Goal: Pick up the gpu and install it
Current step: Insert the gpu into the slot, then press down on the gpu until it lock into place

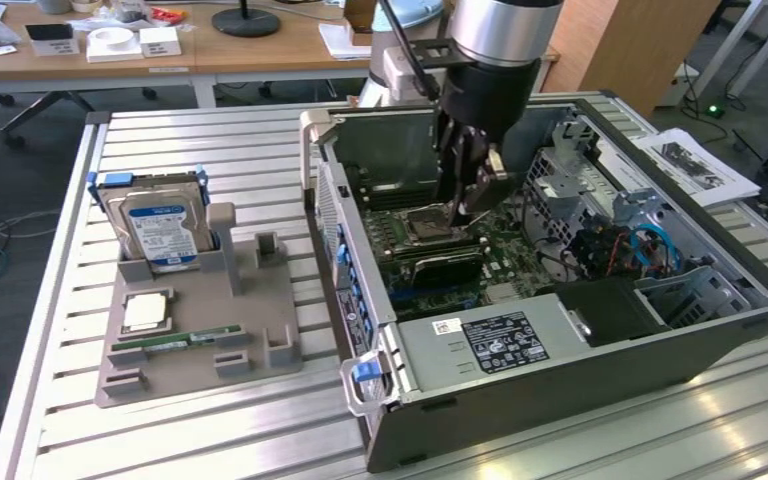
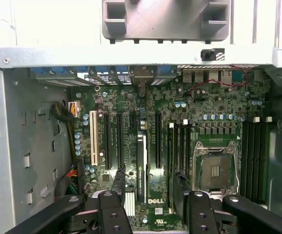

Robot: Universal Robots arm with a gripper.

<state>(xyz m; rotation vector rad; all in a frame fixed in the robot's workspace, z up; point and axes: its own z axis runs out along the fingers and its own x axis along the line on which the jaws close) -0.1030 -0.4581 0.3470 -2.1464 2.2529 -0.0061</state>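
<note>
The gpu [image 1: 434,268] is a thin dark card standing on edge on the motherboard [image 1: 518,262] inside the open computer case [image 1: 584,390]. In the wrist view the gpu [image 2: 141,165] is a narrow strip seated along a slot, beside the long black slots. My gripper [image 1: 471,212] hangs inside the case well above the board, over the card. Its two dark fingers [image 2: 112,214] stand wide apart on either side of the card's line and touch nothing. The gripper [image 2: 155,217] is open and holds nothing.
A grey parts holder [image 1: 264,350] left of the case carries a hard drive [image 1: 157,232], a CPU [image 1: 144,312] and a green RAM stick [image 1: 177,342]. The case walls, drive cage [image 1: 611,205] and power supply [image 1: 491,342] hem in the board. The empty CPU socket [image 2: 214,168] lies beside the slots.
</note>
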